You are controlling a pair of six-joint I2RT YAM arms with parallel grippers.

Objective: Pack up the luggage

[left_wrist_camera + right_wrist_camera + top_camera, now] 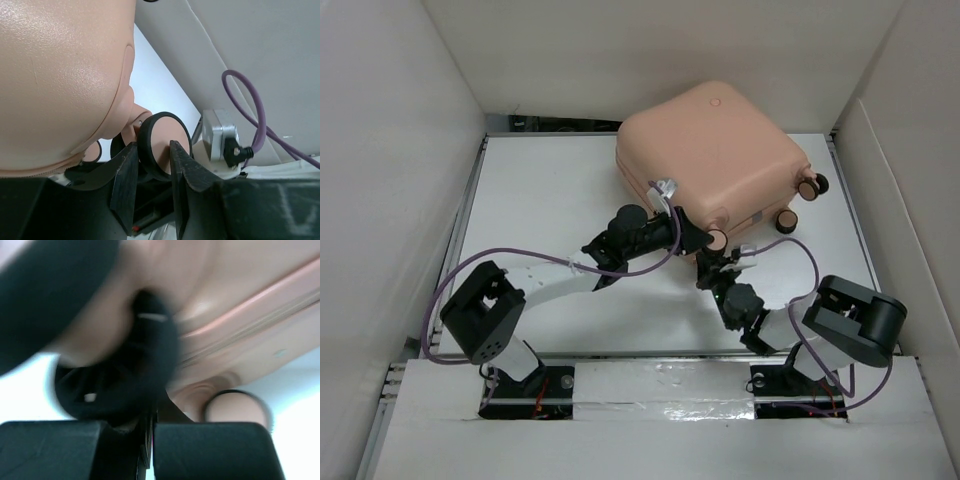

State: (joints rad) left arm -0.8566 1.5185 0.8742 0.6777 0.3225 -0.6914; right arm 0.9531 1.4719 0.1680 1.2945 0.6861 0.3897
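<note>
1. Nearest the left wrist lens: two black fingers of the left hand, clenched on a caster wheel with a black tyre and pink hub, one finger at each side.
2. Just behind, the luggage: peach-pink hard shell, rounded corners, lid down, lying flat at the far right of centre on the counter, turned askew to its edges.
3. Gripped wheel at the case's near corner; two more wheels along its right side, near the counter's right edge.
4. Right hand just below that same near corner, close beside the left hand.
5. Right wrist view badly blurred: finger blocks drawn together to a thin slit, pink shell and a dark round shape right above. Anything pinched between them: cannot tell.
6. Purple cables looping off both arms.
7. White walls standing round the counter on three sides.
</note>
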